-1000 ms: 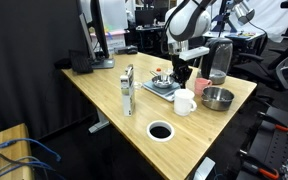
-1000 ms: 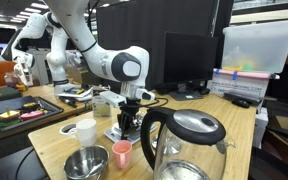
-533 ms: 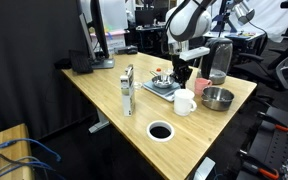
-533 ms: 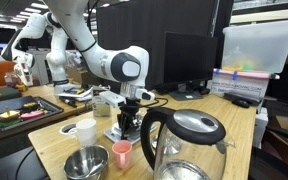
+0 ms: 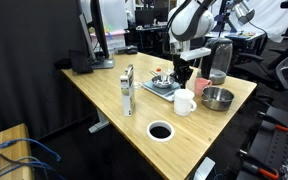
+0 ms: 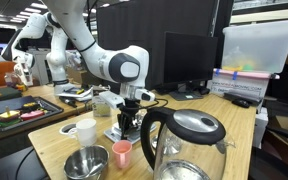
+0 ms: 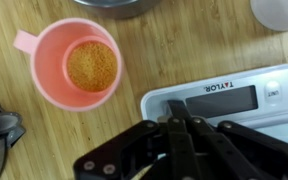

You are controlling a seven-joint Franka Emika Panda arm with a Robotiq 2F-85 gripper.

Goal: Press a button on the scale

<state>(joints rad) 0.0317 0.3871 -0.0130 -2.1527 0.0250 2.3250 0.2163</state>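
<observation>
Beneath the tips of the gripper, in the wrist view, the scale lies flat on the wooden table. Its dark display sits just beyond the fingers and a pale button further to the picture's right; contact with the scale cannot be confirmed. The fingers are pressed together with no gap and hold nothing, and a pink cup of orange-brown granules stands up and to the picture's left of them, apart from the scale. In both exterior views the gripper points straight down over the scale, with a white mug near the fingers.
</observation>
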